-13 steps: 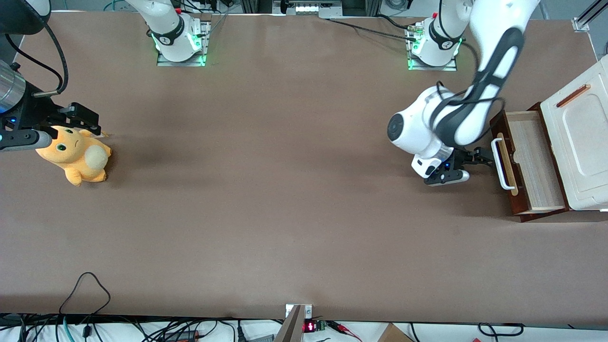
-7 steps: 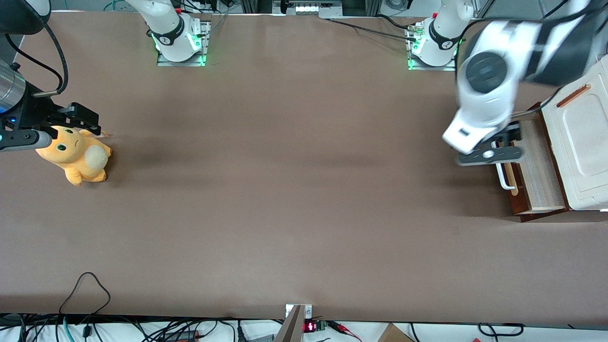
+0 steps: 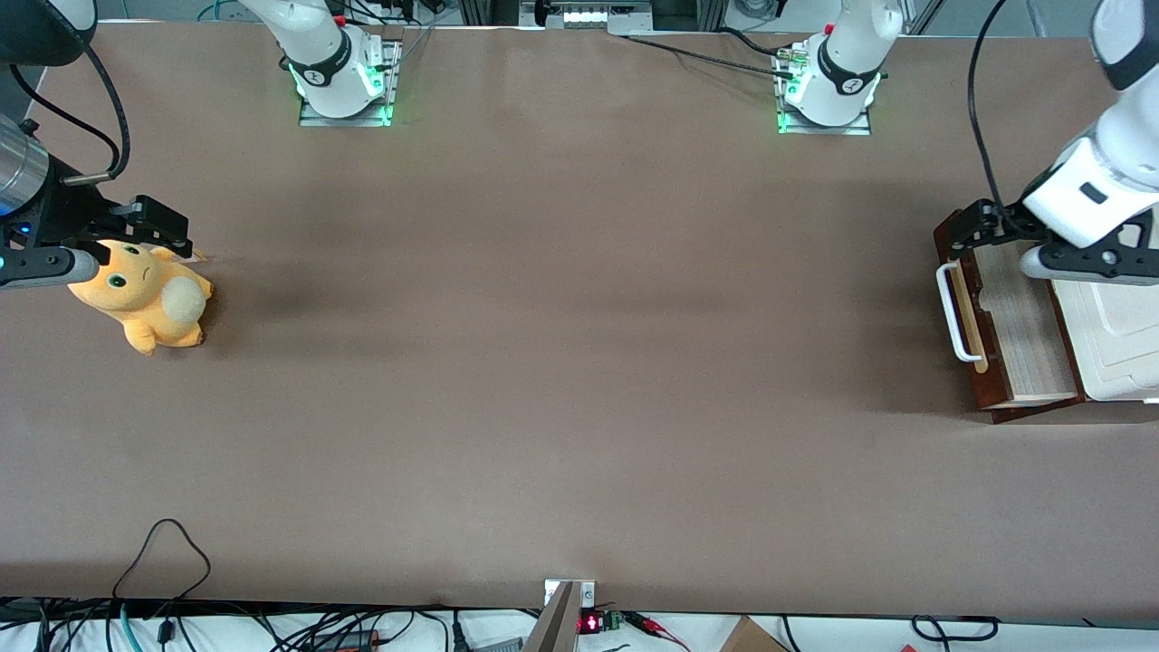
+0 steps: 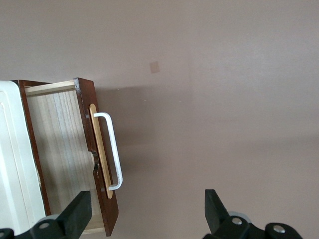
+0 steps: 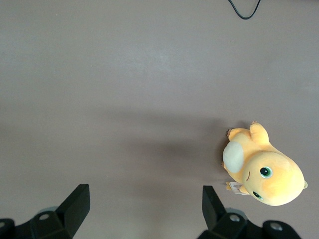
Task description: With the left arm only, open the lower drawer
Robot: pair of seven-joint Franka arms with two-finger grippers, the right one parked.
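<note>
Brown table (image 3: pixel 561 362), mostly bare; lower drawer (image 3: pixel 1010 317) pulled out at my arm's end. My gripper (image 4: pixel 144 219) hangs above drawer, fingers spread wide, holding nothing.

- Lower drawer (image 3: pixel 1012 319): pulled out of the cabinet (image 3: pixel 1118 340), at the working arm's end of the table (image 3: pixel 561 362).
- End effector (image 3: pixel 982 226): raised above the drawer's corner farther from the front camera, fingers spread wide.
- Plush toy (image 3: pixel 145 294): on the table, toward the parked arm's end.

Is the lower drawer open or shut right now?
Open: the lower drawer sticks out, its pale inside exposed. The open gripper hovers above it, holding nothing.
</note>
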